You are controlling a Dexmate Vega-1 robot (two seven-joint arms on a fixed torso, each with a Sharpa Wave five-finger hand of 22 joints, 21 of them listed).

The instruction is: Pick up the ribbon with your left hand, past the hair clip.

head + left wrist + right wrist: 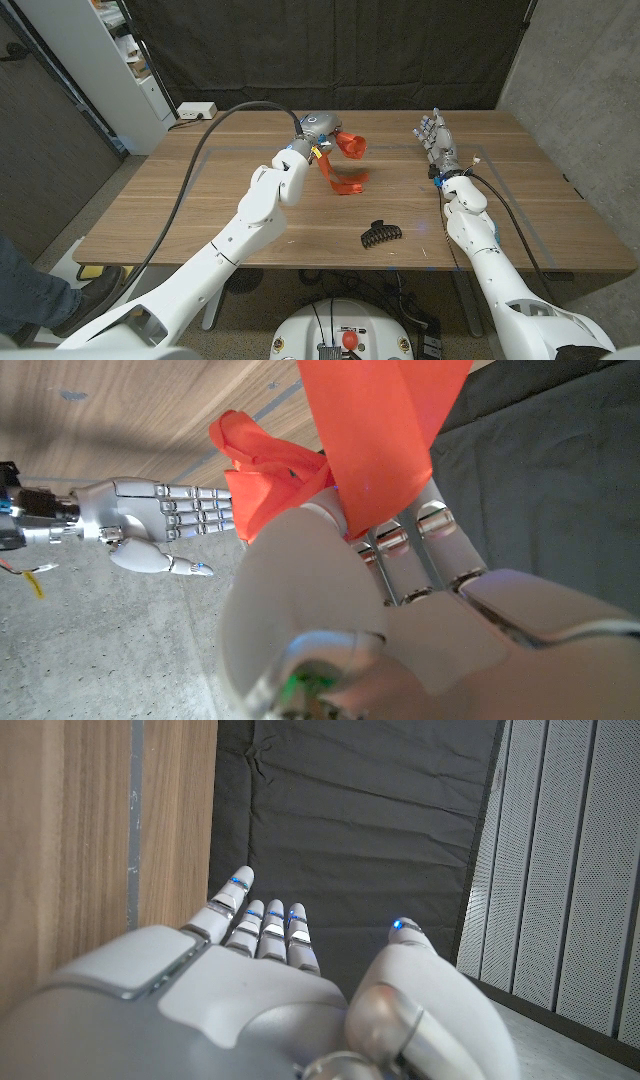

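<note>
My left hand is raised over the far middle of the table and grips an orange-red ribbon; one bunch sticks out of the hand and a tail hangs down to the wood. In the left wrist view the ribbon runs between my fingers. A black hair clip lies nearer the front edge, right of centre, apart from the ribbon. My right hand stands at the far right with fingers straight and apart, holding nothing; it also appears in the left wrist view and in the right wrist view.
A white power strip lies at the table's far left corner, beside a white shelf unit. A dark curtain hangs behind the table. A person's leg and shoe are at the lower left, off the table.
</note>
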